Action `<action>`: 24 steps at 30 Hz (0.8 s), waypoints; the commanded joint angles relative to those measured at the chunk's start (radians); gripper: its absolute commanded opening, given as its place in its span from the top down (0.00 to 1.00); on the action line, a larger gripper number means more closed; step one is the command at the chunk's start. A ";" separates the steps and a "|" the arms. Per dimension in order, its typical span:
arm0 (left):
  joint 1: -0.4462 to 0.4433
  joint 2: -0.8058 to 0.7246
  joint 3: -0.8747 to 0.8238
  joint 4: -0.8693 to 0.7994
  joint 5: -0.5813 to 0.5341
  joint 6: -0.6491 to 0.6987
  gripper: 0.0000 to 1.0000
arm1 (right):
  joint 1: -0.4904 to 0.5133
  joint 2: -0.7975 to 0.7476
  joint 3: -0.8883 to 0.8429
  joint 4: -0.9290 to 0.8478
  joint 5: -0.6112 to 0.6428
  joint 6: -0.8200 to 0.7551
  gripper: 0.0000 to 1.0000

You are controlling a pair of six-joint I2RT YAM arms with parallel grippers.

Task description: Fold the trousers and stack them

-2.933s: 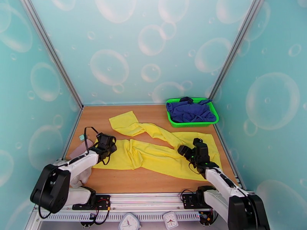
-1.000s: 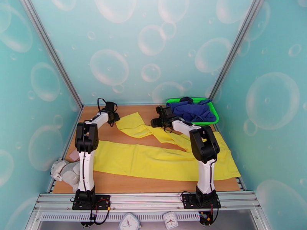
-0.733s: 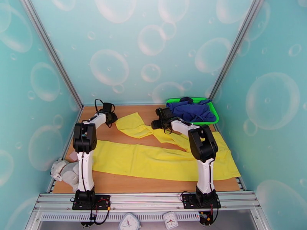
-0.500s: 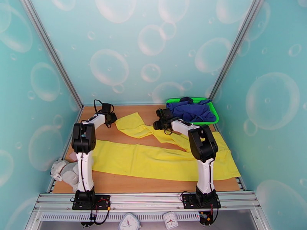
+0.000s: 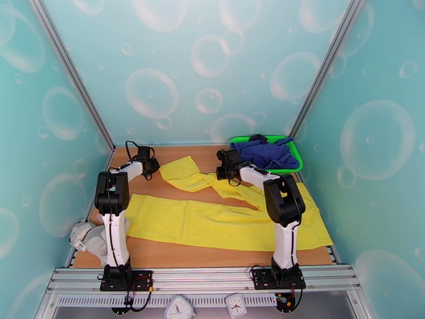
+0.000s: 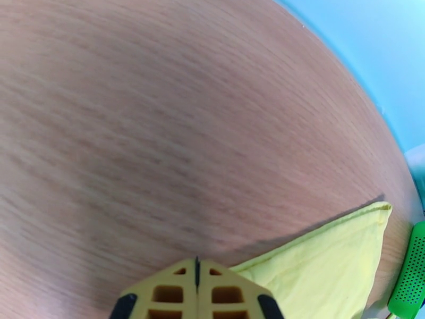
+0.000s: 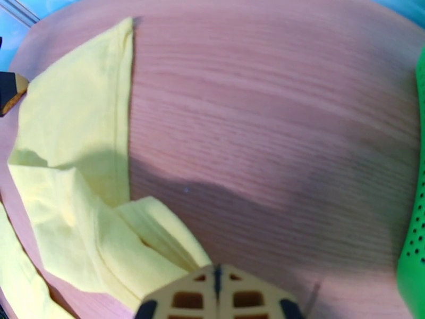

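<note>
Nothing folded yet: the trousers [image 5: 202, 221] lie unfolded across the table [image 5: 175, 252].
My left gripper [image 6: 196, 264] and right gripper [image 7: 216, 272] sit clenched at the far leg's edges. I can't tell if cloth is caught. All folding and stacking are left to do.

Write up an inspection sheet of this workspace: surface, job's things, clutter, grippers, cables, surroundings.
Surface: wooden table, largely covered by cloth.
Job's things: yellow trousers unfolded; one leg flat across the near side, the other twisted toward the far left.
Clutter: green basket at the far right holding a dark blue garment; grey-white plush toy at the near left edge.
Grippers: left gripper shut at the far leg's cuff edge, hold unclear; right gripper shut where that leg's fabric bunches, apparently pinching it.
Cables: black cable looped by the left wrist.
Surroundings: teal bubble-print walls; two small clocks below the near rail.
</note>
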 commanded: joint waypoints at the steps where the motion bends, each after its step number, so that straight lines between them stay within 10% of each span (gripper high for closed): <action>1: 0.033 -0.060 -0.067 0.014 -0.032 -0.026 1.00 | 0.002 -0.079 -0.030 0.030 -0.017 -0.012 1.00; 7: 0.038 -0.122 -0.136 0.058 0.044 -0.007 1.00 | 0.014 -0.127 -0.065 0.034 -0.023 -0.009 1.00; 13: 0.028 -0.148 -0.198 0.123 0.244 0.024 0.65 | 0.065 -0.217 -0.130 0.036 0.010 -0.014 1.00; 24: -0.038 -0.003 0.004 -0.016 0.200 0.062 0.61 | 0.160 -0.446 -0.343 0.059 0.073 0.021 1.00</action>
